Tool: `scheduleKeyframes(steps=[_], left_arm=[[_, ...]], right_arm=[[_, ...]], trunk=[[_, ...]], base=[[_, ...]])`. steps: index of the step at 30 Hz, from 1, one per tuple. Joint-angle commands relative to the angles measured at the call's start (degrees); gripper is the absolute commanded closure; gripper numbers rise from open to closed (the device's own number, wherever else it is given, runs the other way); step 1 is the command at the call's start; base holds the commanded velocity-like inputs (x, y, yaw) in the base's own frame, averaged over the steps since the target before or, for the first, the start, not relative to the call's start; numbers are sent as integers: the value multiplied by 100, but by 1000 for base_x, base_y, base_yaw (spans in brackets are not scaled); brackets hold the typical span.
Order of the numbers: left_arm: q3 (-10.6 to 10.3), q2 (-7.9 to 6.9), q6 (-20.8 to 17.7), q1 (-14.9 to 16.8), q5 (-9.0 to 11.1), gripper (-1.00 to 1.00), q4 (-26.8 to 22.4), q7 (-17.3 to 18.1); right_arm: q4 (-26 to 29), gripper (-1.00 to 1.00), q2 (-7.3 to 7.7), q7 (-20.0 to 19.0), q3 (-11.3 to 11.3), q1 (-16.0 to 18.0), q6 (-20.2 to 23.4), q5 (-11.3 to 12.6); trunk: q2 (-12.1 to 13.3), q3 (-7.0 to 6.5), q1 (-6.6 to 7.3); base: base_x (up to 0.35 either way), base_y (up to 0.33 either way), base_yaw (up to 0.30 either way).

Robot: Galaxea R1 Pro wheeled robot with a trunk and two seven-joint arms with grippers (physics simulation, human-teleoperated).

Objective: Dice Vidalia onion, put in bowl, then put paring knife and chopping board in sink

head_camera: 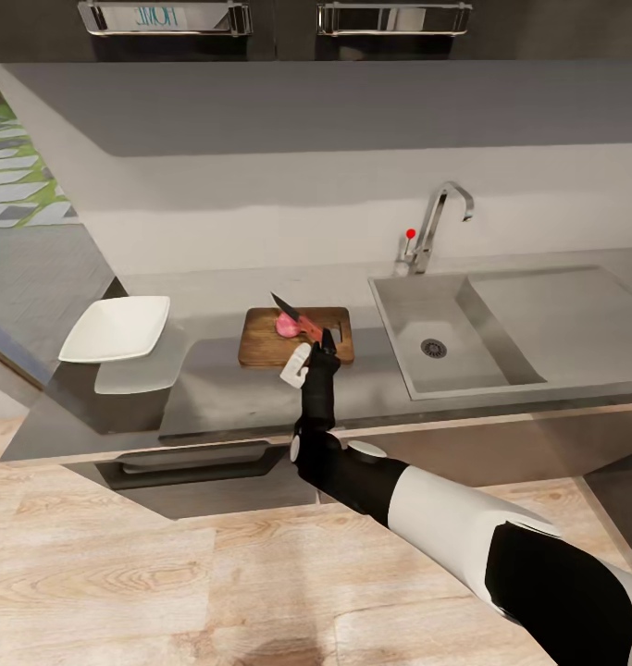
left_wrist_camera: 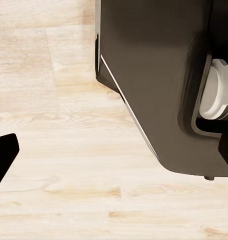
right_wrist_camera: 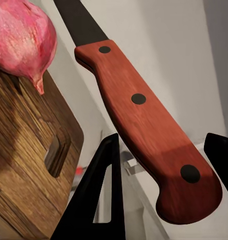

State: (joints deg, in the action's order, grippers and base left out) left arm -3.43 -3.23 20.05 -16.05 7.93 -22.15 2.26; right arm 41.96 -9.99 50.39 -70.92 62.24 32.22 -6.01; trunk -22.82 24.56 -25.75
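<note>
The onion (head_camera: 286, 326) lay whole on the chopping board (head_camera: 260, 347) on the worktop (head_camera: 214, 388), out of the sink (head_camera: 445, 342), while the right end effector (head_camera: 327, 340) gripped the knife (head_camera: 297, 317) over it; dicing, filling the bowl (head_camera: 117, 328) and clearing up apparently remained.

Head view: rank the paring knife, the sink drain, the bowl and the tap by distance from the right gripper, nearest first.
1. Paring knife, held in the right gripper, over the board.
2. Sink drain, to its right.
3. Bowl at far left and tap at back right: too close to call.
</note>
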Motion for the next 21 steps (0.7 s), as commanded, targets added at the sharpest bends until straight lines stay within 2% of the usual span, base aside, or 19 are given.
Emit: scheduleKeyframes(steps=[1, 10, 21], left_arm=[[-35, -4, 7, -3, 60, -100, -9, 11], [-35, -3, 5, -3, 60, -100, -9, 11], [-35, -4, 7, -3, 60, -100, -9, 11]], right_arm=[[-6, 100, -1, 12, -18, 8, 39, -9], [-21, 100, -1, -266, -18, 8, 48, 3], [-41, 100, -1, -267, -18, 8, 48, 3]], trunk=[[-10, 8, -3], [-10, 8, -3], [-10, 8, -3]], base=[[0, 0, 0], [18, 0, 0], [5, 0, 0]])
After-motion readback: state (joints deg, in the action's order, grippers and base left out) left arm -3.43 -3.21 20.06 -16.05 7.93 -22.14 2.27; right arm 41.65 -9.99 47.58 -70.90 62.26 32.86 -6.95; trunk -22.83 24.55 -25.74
